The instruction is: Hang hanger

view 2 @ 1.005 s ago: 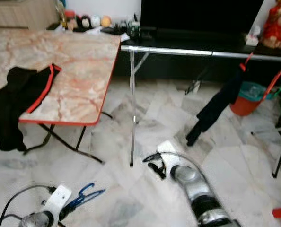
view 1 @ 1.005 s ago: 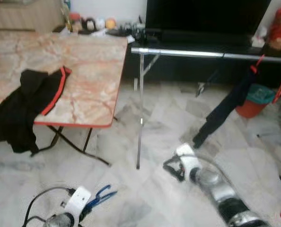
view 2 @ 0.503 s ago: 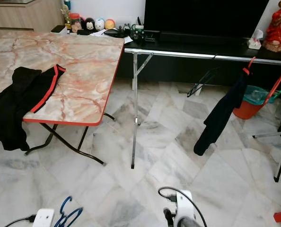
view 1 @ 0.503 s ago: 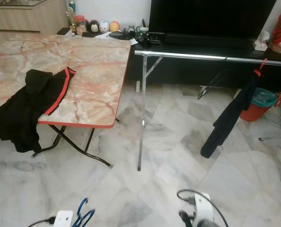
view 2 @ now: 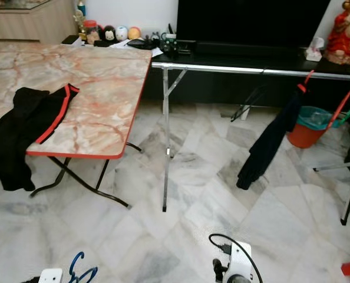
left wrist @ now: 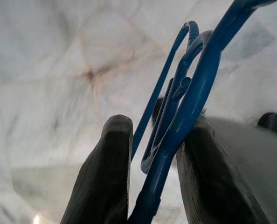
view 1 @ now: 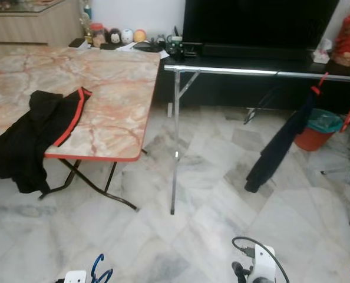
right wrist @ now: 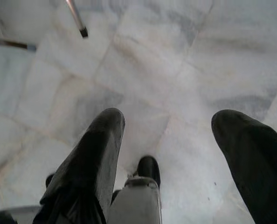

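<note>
A: Low at the left edge of the head views, item one: blue hanger point(left wrist: 185, 116), gripped between the two fingers of the left gripper point(left wrist: 152, 172), carried down near the marble floor point(view 1: 210, 224).

B: Reason for the grip?

A: The frame is pinched near its hook, judged so that the hook is left free for the rail.

B: Item two?

A: Silver rail point(view 1: 240, 71), mounted across the room ahead, well apart from the hanger. A dark garment point(view 1: 281, 147) is already hung from it on a red hanger point(view 1: 319, 82).

B: Right gripper point(right wrist: 166, 154)?

A: Spread wide, nothing held, pointed at the floor.

B: Table point(view 1: 122, 88)?

A: A black jacket point(view 1: 33, 130) is draped over its edge.
</note>
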Tool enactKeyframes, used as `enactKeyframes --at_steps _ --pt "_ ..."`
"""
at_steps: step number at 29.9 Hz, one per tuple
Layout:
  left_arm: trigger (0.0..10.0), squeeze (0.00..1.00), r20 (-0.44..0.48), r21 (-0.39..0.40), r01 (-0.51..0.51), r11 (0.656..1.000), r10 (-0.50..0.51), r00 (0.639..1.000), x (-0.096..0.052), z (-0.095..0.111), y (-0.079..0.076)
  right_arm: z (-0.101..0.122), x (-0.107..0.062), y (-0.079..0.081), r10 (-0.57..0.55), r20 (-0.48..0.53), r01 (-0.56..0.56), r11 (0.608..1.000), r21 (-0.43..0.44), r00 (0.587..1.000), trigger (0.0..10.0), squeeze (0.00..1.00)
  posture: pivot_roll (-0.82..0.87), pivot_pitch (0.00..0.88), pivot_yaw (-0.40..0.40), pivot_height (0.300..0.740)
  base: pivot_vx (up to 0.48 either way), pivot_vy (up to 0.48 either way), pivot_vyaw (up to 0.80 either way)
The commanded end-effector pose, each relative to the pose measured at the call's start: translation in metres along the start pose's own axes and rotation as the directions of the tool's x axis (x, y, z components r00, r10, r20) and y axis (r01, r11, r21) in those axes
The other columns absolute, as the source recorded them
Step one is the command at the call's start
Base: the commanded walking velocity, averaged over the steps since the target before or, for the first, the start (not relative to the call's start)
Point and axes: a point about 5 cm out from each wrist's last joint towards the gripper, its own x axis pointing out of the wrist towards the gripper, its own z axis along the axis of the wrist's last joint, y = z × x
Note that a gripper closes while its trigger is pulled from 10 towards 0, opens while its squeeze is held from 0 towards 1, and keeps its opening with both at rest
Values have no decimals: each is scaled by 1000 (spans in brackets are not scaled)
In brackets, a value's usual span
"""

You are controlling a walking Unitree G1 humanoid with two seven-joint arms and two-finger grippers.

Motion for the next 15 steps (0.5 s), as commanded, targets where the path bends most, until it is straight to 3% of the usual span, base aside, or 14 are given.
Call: enactKeyframes --at_steps 1,15 --pt "10000 0 2 6 17 1000 -17 1000 1 1 -6 0 0 -2 -4 4 4 1000 8 1000 10000 0 7 0 -34 740 0 -401 0" --pt "10000 0 -9 35 30 999 -30 1000 0 -4 -8 -19 -4 -8 -31 -48 31 999 8 998 10000 0 15 0 -33 740 0 -398 0"
